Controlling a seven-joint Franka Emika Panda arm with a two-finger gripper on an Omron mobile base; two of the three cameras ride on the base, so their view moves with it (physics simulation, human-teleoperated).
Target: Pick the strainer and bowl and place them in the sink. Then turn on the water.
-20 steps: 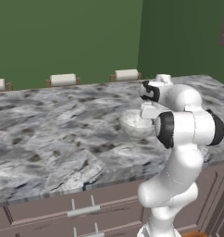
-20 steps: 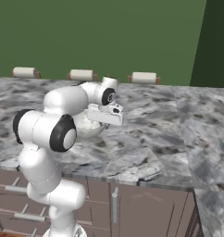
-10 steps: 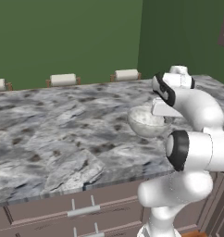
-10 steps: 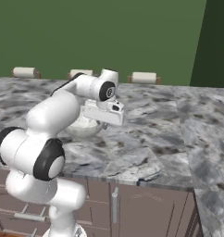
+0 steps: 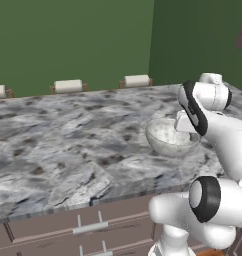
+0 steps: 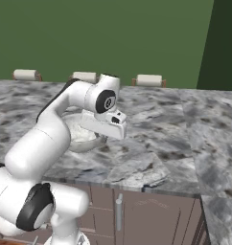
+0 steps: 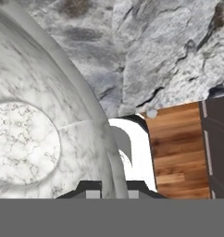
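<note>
The bowl (image 5: 168, 137) is round, speckled silvery-grey, and hangs just above the marble counter near its front edge. My gripper (image 5: 186, 131) is shut on the bowl's right rim. In the right base view the white hand covers the far right side of the bowl (image 6: 78, 136), with the gripper (image 6: 98, 134) at the rim. The hand view looks down into the bowl (image 7: 30, 139), its flat base at the left, and the rim runs between the tips of my gripper (image 7: 110, 190). The strainer, the sink and the water are out of view.
The grey marble counter (image 5: 53, 145) stretches left and back. Three pale chair backs (image 5: 68, 86) line its far edge against a green wall. Brown drawers with handles (image 5: 88, 227) sit under the front edge. Wooden floor (image 7: 174, 148) lies past the counter edge.
The arm has swung its elbow from high to low, and the hand with the bowl has shifted a little to the right and toward the counter's front edge. The grip stays shut.
</note>
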